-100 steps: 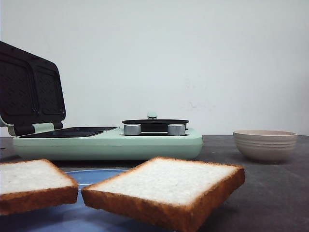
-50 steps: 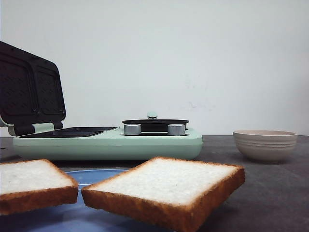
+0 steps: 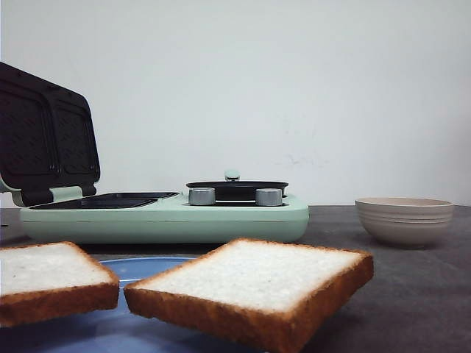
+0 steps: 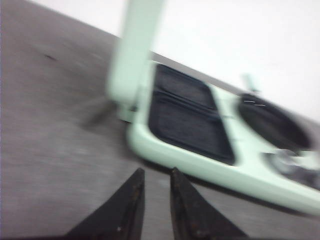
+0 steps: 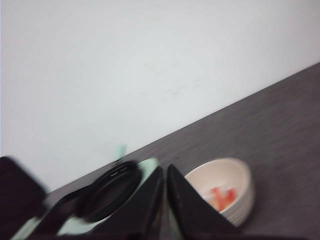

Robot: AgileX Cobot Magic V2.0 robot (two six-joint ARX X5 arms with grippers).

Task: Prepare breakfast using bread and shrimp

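Observation:
Two slices of white bread with brown crust lie on a blue plate [image 3: 140, 268] at the front: one at the left [image 3: 44, 268], one in the middle [image 3: 250, 283] overhanging the plate's rim. Orange-red shrimp pieces [image 5: 220, 197] lie in a cream bowl [image 5: 240, 175], which also shows in the front view [image 3: 403, 220]. My left gripper [image 4: 156, 172] is empty, its jaws a narrow gap apart, above the table near the sandwich maker [image 4: 170, 150]. My right gripper [image 5: 164, 170] is shut and empty, in the air short of the bowl. Neither gripper shows in the front view.
The mint-green sandwich maker [image 3: 162, 220] stands behind the plate, its black-lined lid [image 3: 44, 140] raised at the left. A small black pan [image 3: 235, 187] sits on its right half. The bowl stands on the dark table at the right. Both wrist views are blurred.

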